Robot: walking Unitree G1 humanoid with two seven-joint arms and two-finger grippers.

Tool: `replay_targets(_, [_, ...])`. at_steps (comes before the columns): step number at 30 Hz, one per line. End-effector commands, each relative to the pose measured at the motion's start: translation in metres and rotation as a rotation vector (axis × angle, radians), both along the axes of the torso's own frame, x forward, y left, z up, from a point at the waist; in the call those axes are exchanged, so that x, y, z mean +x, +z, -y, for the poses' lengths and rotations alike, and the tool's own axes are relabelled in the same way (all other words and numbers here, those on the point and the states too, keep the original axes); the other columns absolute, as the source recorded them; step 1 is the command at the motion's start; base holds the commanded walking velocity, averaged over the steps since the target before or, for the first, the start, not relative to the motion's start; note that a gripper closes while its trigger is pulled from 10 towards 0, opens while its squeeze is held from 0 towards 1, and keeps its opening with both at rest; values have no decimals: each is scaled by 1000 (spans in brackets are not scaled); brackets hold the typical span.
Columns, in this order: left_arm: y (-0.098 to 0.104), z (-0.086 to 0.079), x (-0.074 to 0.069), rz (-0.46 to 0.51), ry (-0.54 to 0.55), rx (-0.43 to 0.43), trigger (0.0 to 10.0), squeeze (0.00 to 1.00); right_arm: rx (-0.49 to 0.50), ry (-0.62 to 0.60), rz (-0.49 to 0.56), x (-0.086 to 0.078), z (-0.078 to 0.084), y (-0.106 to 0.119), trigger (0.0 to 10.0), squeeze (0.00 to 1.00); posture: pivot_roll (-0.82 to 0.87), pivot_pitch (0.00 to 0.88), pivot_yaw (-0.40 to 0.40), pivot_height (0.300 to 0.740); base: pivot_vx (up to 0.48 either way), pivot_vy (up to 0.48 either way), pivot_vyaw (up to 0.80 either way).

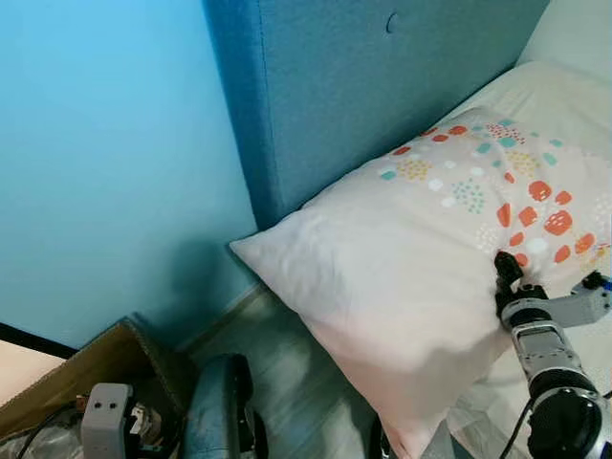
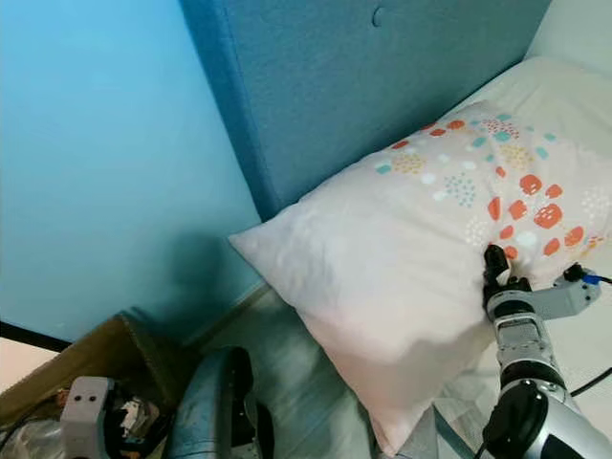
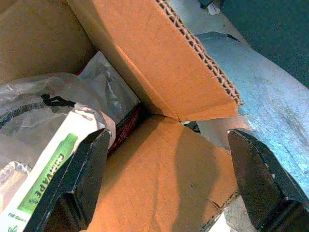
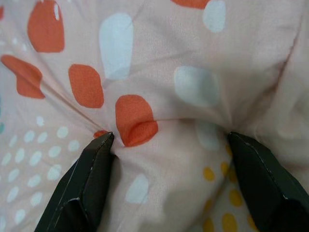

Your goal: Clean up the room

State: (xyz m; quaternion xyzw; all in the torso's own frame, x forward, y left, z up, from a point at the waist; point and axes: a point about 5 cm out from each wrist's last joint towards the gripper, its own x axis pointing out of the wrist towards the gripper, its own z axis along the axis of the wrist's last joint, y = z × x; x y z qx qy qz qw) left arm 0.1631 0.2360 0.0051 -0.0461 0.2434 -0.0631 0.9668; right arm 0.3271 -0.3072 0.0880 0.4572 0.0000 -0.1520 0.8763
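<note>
- My right gripper (image 2: 493,260) is pressed into the pillow (image 1: 421,239), fingers apart with a bunch of the fabric puckered up between them. In the right wrist view both fingers (image 4: 82,188) are dug into the cloth, but I haven't got a pinch of it yet, the jaws are wide open.
- The pillow is the cream one with orange, teal and yellow spots. It sits at the head of the bed (image 1: 574,57), leaning against the blue padded headboard (image 1: 382,86), and one corner hangs out over the floor (image 1: 287,373) beside the bed.
- My left gripper (image 3: 169,183) is down low over a cardboard box (image 3: 159,72), fingers wide apart, not holding anything.
- Inside the box there's a crinkly plastic bag (image 3: 53,92) and a white packet with green print (image 3: 43,183), just beside one of my left fingers.
- The box sits on the floor by the light blue wall (image 1: 105,163), near the headboard corner.
</note>
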Motion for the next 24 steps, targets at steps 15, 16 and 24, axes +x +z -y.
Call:
replay_targets(15, [2,-11,-27,-73,6,22,10000,0,-38,-36,-53,-5,7,-5,0,0,265,436,84,572,0,0,0])
replay_targets(16, [2,-11,-27,-73,6,22,10000,0,-38,-36,-53,-5,7,-5,0,0,265,436,84,572,0,0,0])
replay_targets(24, [4,-11,-25,-65,11,20,10000,0,-215,-103,-18,2,35,37,0,0,255,433,75,572,0,0,0])
